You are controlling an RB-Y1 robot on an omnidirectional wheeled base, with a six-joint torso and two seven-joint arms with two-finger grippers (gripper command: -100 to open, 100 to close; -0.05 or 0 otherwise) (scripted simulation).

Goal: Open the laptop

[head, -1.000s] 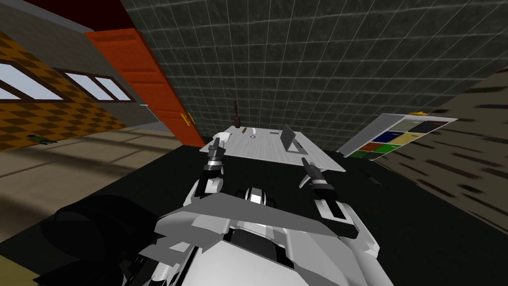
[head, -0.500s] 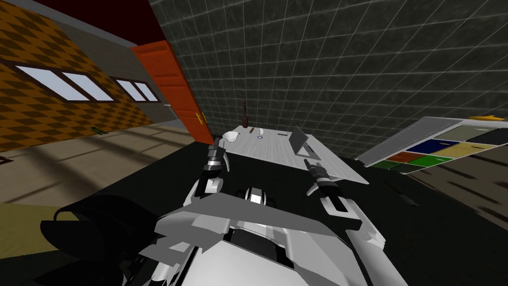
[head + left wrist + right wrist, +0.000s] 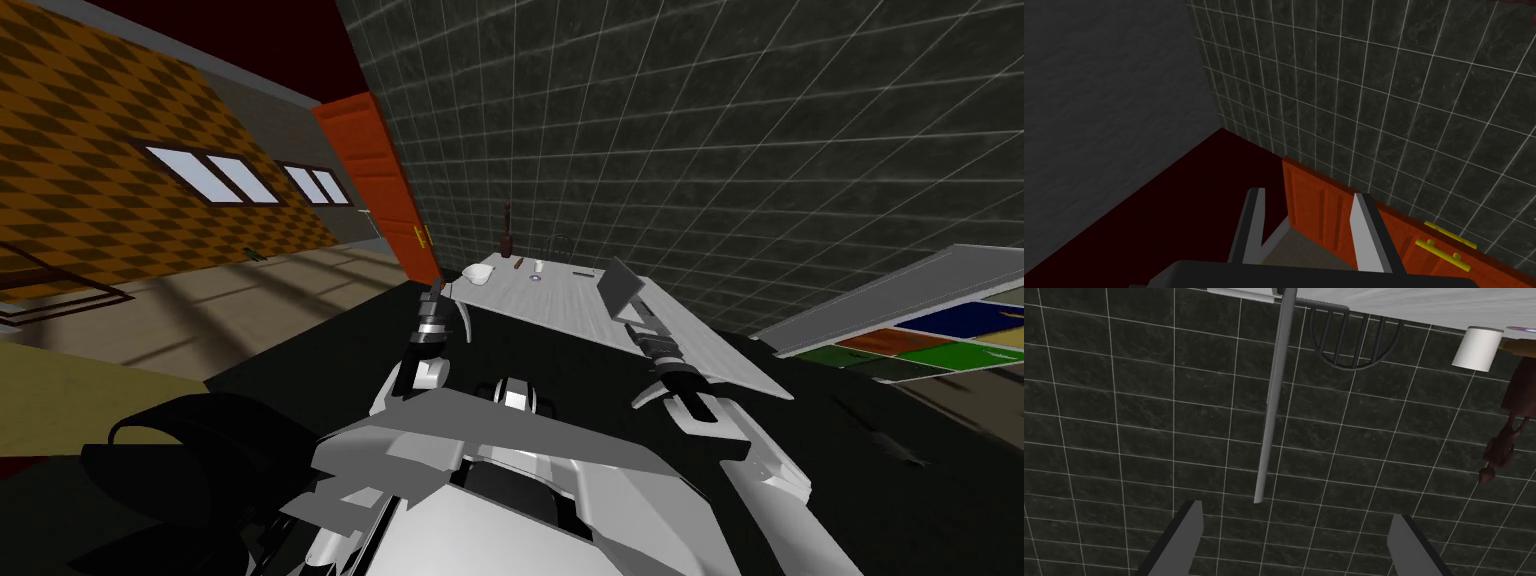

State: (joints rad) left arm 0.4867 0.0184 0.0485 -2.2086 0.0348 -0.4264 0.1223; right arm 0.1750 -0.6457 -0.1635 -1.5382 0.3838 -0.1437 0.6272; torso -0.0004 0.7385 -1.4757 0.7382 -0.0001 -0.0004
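Lines the right gripper (image 3: 1296,510) up on the raised lid (image 3: 1271,403).

Faces a dark tiled wall (image 3: 700,120), with an orange door (image 3: 385,190) off to the left, and stands at the near edge of a grey table (image 3: 560,295) to reach across it. Finds the laptop (image 3: 621,285) on the table's right part, its lid already tilted up from the base. Holds the right gripper just short of it, fingers spread wide and empty, with the lid's free edge aimed into the gap, likely to pinch it or push it further back. Parks the left gripper (image 3: 1309,197) near the table's left corner beside a white bowl (image 3: 479,272), fingers apart on nothing, probably to stay clear. Leaves figurine (image 3: 507,230), wire rack (image 3: 1354,343) and cup (image 3: 1476,348) along the far edge, apart from the laptop.
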